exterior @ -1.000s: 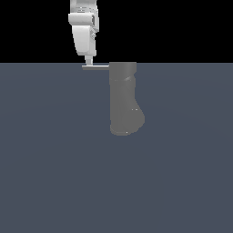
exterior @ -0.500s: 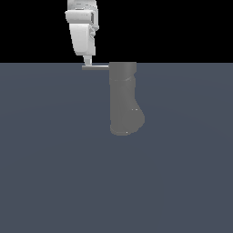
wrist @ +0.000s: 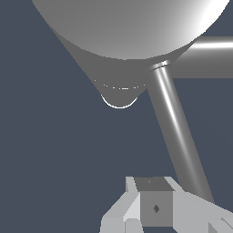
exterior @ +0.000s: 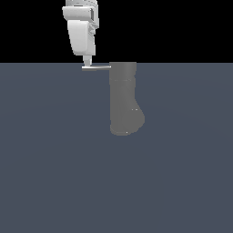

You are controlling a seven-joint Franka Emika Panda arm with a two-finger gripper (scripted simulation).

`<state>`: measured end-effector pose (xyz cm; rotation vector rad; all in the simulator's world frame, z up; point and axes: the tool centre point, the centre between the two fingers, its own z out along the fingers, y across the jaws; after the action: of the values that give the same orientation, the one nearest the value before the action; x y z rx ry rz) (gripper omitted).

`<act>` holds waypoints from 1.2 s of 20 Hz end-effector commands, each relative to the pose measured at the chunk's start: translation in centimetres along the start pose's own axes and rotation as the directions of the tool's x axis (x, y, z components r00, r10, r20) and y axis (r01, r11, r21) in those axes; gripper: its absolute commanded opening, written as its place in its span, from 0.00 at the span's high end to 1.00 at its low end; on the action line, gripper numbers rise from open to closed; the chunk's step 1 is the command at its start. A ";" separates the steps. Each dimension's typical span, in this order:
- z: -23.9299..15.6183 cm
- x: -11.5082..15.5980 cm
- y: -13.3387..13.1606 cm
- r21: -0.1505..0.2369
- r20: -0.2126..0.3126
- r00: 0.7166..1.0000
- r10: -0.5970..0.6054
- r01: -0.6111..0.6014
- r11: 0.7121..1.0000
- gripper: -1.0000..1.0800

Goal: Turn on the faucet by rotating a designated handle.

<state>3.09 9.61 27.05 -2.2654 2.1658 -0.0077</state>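
Plain slate-grey floor (exterior: 59, 173) under black backdrop; claw (exterior: 87, 63) at handle (exterior: 96, 68) tip, spread hard to tell, beside faucet (exterior: 124, 98).

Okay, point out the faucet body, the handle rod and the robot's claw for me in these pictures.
faucet (exterior: 124, 98), exterior view, middle of the grey upright body.
handle (exterior: 96, 67), exterior view, midway along the thin rod jutting toward the exterior view's left.
claw (exterior: 87, 61), exterior view, at its tip just above the rod's outer end.
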 end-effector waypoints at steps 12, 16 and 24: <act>0.0 0.2 3.9 -0.009 -0.001 1.000 0.000 0.000 1.000 1.00; 0.0 0.5 4.2 -0.003 -0.002 1.000 -0.007 0.007 1.000 1.00; 0.0 2.9 6.4 -0.005 -0.002 1.000 -0.005 0.005 1.000 1.00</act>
<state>-2.66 8.14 27.03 -2.2922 2.1349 -0.0075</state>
